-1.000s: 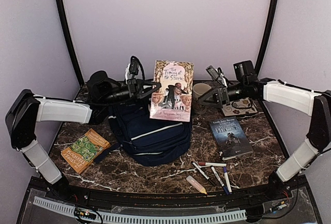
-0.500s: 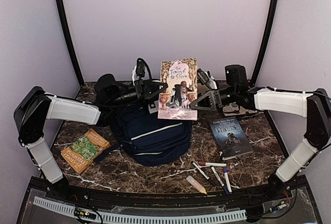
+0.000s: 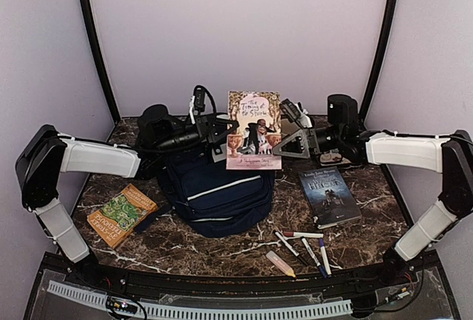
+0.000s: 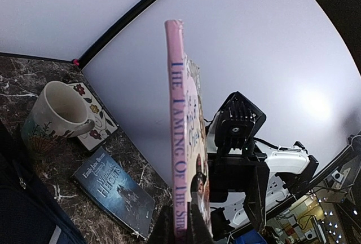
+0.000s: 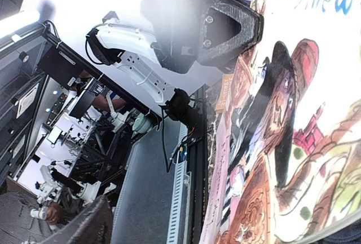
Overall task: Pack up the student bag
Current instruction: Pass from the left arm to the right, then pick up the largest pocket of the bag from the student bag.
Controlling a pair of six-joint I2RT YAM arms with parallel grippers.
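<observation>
- Our left tool (image 3: 220,140) is clamped on the left edge of the pink book (image 3: 255,124), holding it upright.
- The student bag (image 3: 214,191) lies on the surface (image 3: 185,250) at frame centre, directly below the book.
- Our right tool (image 3: 287,143) meets the book's right edge; we cannot tell whether it is closed.

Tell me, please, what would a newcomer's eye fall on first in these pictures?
First, the book The Taming of the Shrew, held upright in the air at the centre back, the left gripper at its left edge and the right gripper close at its right edge. Just below it lies the navy student bag, the biggest thing on the marble table, with a dark book to its right and an orange-green book to its left.
</observation>
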